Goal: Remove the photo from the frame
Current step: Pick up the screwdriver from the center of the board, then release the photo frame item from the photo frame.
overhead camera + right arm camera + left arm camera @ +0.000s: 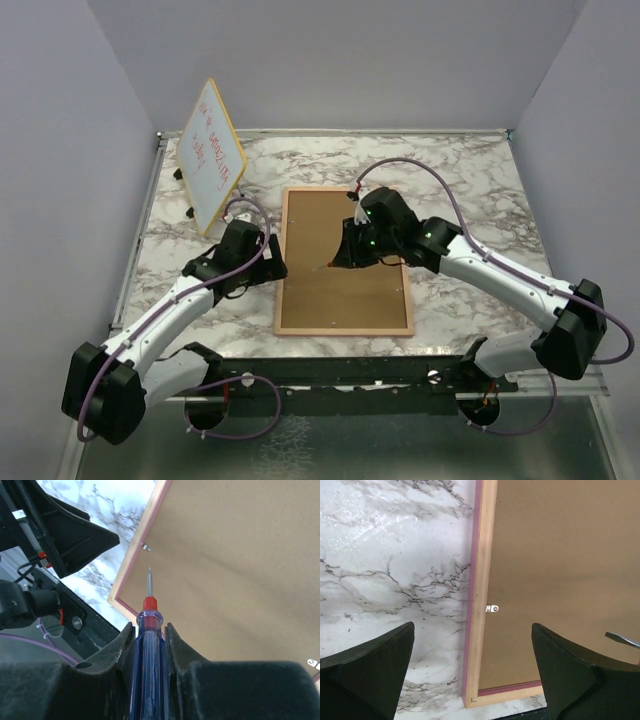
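The frame (343, 262) lies face down on the marble table, brown fibreboard back up, with a thin pink and wood border. The photo is hidden under the backing. My right gripper (347, 256) hovers over the middle of the back, shut on a blue-handled screwdriver (150, 603). The screwdriver's tip points toward a small metal clip (145, 546) on the frame's left edge. My left gripper (268, 262) is open and empty. Its fingers (380, 655) straddle the frame's left border (481, 580) close to the same clip (492, 609).
A yellow-edged whiteboard (212, 150) with red writing leans at the back left. Another clip (314, 663) sits on the frame's far side. The black base rail (330, 375) runs along the table's near edge. Grey walls enclose the table.
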Available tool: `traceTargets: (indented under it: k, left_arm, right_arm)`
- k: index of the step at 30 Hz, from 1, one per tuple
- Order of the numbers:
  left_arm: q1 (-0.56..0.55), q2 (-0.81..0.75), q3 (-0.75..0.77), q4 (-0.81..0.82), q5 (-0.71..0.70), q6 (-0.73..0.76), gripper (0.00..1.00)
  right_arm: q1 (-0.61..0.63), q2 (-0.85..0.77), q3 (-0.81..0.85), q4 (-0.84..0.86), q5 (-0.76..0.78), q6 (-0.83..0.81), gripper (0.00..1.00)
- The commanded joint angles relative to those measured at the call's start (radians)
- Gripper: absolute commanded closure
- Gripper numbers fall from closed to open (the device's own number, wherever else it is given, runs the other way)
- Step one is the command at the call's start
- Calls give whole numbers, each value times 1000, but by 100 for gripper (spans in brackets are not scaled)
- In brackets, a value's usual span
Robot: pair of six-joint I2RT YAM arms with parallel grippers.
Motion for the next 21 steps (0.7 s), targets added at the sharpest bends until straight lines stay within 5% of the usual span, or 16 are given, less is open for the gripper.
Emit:
traceTargets:
  k: [1, 9, 18, 21]
  left_arm:
    - [2, 57, -5, -16, -32, -20, 1]
    - [3, 144, -27, 14, -26, -64, 13]
    - [3, 229, 18, 106, -47, -119, 13]
    - [4, 279, 42, 138, -62, -103, 25]
  right_arm:
    - [11, 63, 52, -111, 28, -2, 100]
    - [33, 122, -16, 70, -51, 156, 100]
    - [32, 174, -47, 130, -32, 239, 100]
    - [33, 157, -61, 125, 1, 261, 100]
